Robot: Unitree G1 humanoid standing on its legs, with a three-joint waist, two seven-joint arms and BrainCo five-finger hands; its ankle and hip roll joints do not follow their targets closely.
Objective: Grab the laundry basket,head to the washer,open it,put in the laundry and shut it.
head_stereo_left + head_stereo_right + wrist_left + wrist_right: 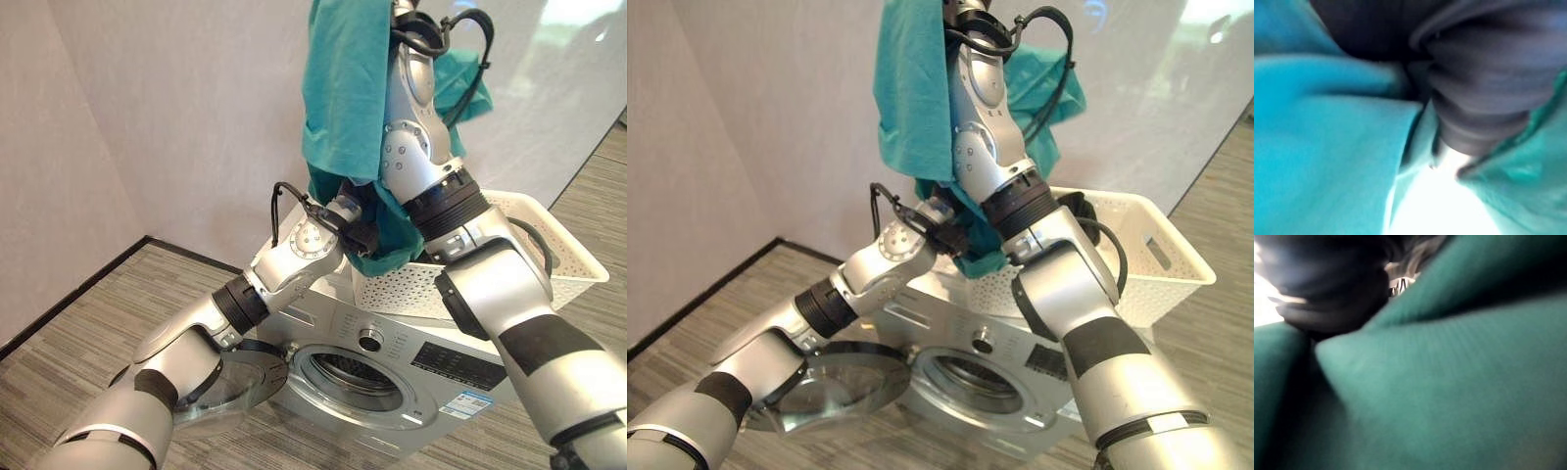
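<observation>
The floor (pixel 78 343) was covered with grey-brown striped planks that looked like wood. A pale, plain wall (pixel 176 117) stood behind the scene, and a second pale wall (pixel 39 176) met it at a corner on the left. A dark baseboard (pixel 69 299) ran along the bottom of both walls. On the right, the wall surface (pixel 558 88) was glossy and showed bright reflections of light.

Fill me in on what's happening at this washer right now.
The robot is lifting a teal cloth garment up out of the white perforated plastic laundry basket, which sits on top of the silver front-loading washer. The right arm holds the cloth high; the left arm reaches into its lower folds. The washer's round glass door hangs open, nothing loaded yet.
</observation>
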